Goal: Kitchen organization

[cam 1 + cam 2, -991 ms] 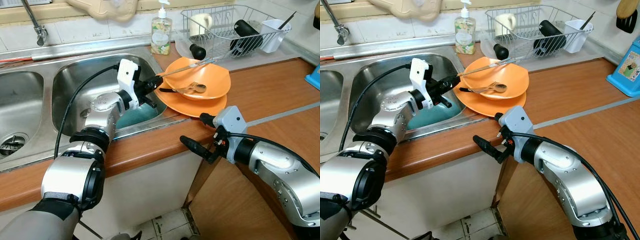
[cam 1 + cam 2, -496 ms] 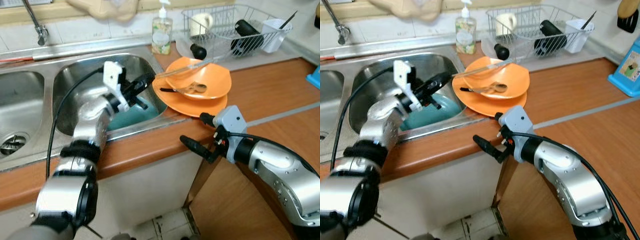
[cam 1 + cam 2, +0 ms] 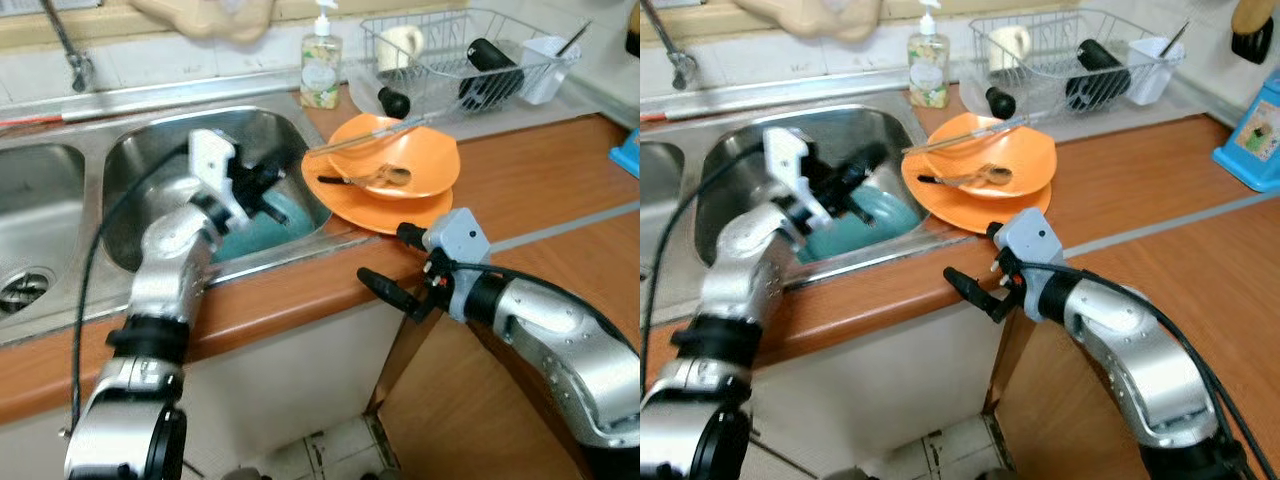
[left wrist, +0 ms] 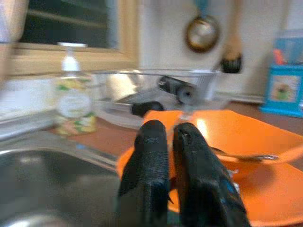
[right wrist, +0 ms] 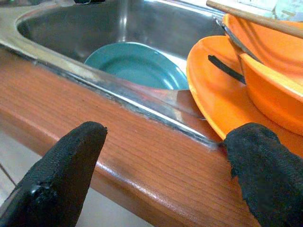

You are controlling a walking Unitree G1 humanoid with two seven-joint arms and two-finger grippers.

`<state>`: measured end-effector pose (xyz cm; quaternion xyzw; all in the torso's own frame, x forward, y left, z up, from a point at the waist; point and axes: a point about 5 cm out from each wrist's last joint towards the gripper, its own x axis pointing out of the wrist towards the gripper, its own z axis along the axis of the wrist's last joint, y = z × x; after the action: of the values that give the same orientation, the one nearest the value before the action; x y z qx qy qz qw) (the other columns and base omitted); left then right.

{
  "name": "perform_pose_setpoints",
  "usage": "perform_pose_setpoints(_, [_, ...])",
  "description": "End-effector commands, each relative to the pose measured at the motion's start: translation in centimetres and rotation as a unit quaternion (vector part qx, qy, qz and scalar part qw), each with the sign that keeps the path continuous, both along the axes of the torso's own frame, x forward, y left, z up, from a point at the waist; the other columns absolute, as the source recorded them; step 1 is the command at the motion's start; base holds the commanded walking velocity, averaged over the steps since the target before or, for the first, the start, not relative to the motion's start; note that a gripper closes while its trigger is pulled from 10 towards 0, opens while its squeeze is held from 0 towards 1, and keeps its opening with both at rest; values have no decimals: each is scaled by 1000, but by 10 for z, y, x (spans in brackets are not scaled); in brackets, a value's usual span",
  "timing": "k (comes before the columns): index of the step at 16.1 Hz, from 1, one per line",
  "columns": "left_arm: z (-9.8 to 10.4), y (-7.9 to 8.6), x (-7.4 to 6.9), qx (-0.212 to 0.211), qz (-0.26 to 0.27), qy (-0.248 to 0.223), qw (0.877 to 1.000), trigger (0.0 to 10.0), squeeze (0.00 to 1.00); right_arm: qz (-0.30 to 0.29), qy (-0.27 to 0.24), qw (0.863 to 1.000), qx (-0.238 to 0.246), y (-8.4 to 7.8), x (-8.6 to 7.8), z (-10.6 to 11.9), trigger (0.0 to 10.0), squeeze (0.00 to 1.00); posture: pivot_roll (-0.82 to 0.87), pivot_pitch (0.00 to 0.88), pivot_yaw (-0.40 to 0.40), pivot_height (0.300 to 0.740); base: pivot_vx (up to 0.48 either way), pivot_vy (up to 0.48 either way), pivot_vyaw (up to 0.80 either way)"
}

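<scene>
Since the frame a second ago, your left tool has drawn back from the rim of the orange plates and now sits over the right sink basin, above the teal plate lying in the basin's bottom. In the left wrist view its two black fingers stand side by side with hardly a gap, nothing between them: closed, empty. Your right tool has not shifted; it hovers at the front edge of the wooden worktop, just before the orange stack. In the right wrist view its fingers are spread wide apart, one on each side, with the worktop edge between them: open, holding nothing. Task items: orange bowl rests in the orange plate, which sits on the worktop just beside the basin, its rim overhanging the sink edge. A fork or spoon lies in the bowl; a long wooden stick lies across the bowl's far rim. Behind, soap bottle stands near the wall, wire dish rack beside it holding a cup and dark items.
</scene>
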<state>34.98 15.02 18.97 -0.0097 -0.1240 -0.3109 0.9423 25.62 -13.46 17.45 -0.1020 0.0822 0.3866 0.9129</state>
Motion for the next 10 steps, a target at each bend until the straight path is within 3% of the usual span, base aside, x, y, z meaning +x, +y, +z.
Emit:
perform_pose_setpoints(1, [2, 7, -6, 3, 32, 3, 999, 10000, 1000, -18, -23, 999, 23, -1, 3, 10, 10000, 157, -91, 0, 36, 740, 0, 0, 0])
perform_pose_setpoints(2, [1, 10, -13, 6, 57, 9, 998, 10000, 1000, -22, -32, 998, 42, 1, 3, 16, 10000, 1000, -87, 0, 32, 740, 0, 0, 0])
perform_pose_setpoints(3, [1, 11, -21, 10, 74, 10, 997, 10000, 863, -17, -39, 997, 56, 4, 2, 22, 10000, 1000, -83, 0, 28, 740, 0, 0, 0])
perform_pose_setpoints(4, [2, 11, -30, 12, 83, 8, 996, 10000, 0, -19, -50, 996, 72, 7, 2, 28, 10000, 1000, -80, 0, 25, 740, 0, 0, 0])
perform_pose_setpoints(6, [-1, 10, -51, 8, 118, 24, 993, 10000, 0, -85, -86, 986, 117, 8, 8, 42, 10000, 1000, -75, 0, 17, 740, 0, 0, 0])
perform_pose_setpoints(9, [-9, 13, -66, 18, 163, 27, 986, 10000, 0, -185, -103, 967, 143, 1, 16, 48, 10000, 1000, -75, 0, 15, 740, 0, 0, 0])
perform_pose_setpoints(10, [-13, 14, -72, 46, 195, 32, 979, 10000, 0, -247, -126, 949, 147, -7, 21, 51, 10000, 1000, -74, 0, 13, 740, 0, 0, 0])
